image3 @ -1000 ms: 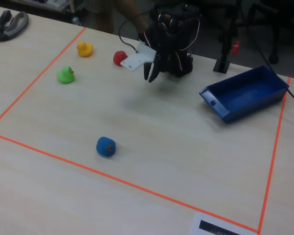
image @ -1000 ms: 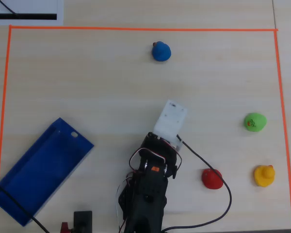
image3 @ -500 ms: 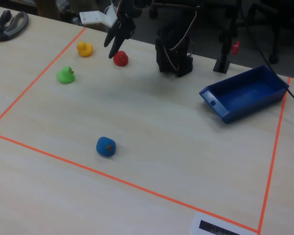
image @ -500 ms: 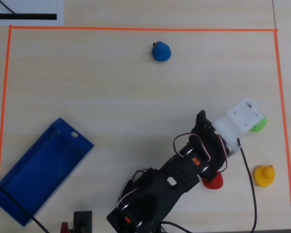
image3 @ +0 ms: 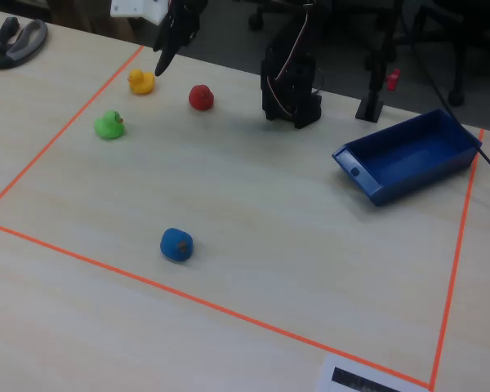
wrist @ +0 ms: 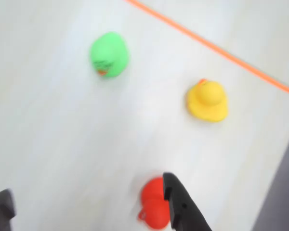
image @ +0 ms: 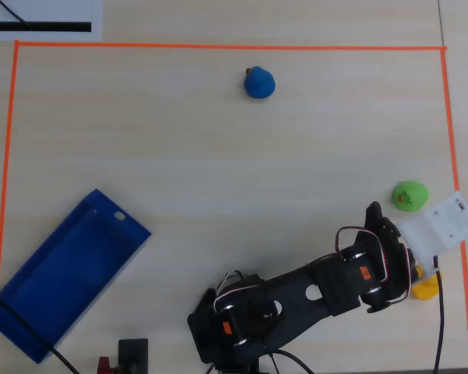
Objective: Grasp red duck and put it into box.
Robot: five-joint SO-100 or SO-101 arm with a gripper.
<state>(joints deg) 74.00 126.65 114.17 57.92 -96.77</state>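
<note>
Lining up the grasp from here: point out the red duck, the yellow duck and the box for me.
red duck (image3: 201, 97), fixed view, on the middle of its body.
yellow duck (wrist: 208, 100), wrist view, on its back behind the head.
box (image: 58, 280), overhead view, on its bare blue floor.

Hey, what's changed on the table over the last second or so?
The arm swung from the table's middle toward the duck cluster; its end effector now hangs open above the yellow duck, past the red duck. Nothing was grasped or released. The red, yellow, green and blue ducks and the box stayed put.
</note>
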